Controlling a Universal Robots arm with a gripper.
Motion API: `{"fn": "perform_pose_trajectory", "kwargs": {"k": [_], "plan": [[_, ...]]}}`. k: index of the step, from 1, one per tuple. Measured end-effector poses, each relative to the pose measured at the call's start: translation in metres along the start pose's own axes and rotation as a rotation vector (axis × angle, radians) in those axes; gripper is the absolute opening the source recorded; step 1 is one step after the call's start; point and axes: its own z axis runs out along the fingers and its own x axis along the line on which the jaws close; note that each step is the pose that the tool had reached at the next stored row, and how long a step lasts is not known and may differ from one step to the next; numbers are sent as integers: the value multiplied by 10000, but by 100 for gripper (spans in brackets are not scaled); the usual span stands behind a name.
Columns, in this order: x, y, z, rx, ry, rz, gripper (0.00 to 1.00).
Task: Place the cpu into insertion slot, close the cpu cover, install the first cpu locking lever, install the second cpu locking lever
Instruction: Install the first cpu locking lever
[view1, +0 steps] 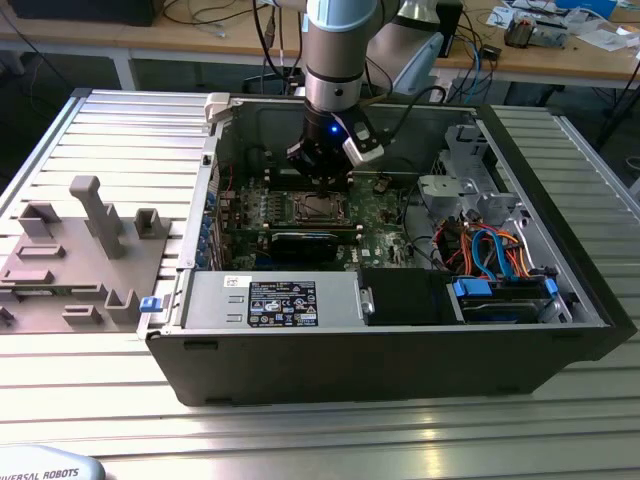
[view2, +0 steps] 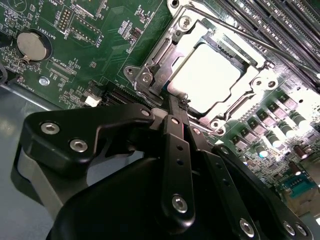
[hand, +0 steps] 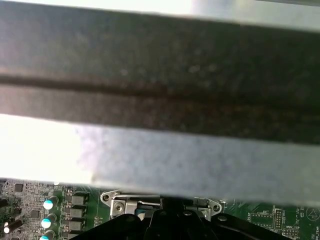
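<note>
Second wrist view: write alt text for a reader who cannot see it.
The gripper, fingers closed together, has its tips at the edge of the cpu cover, which lies closed over the cpu seated in the insertion slot. Around it spreads the green circuit board, with a round coin cell battery off to one side.

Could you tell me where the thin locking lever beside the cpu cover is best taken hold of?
Probably on the straight stretch of the locking lever, pinched across its thin wire from above: it runs close along the cpu cover's edge, with the memory slots tight on its other side, so a sideways approach looks blocked.
</note>
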Motion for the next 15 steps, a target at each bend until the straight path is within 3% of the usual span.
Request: {"fn": "perform_pose_trajectory", "kwargs": {"k": [15], "plan": [[0, 2, -70, 14, 2, 0, 11]]}}
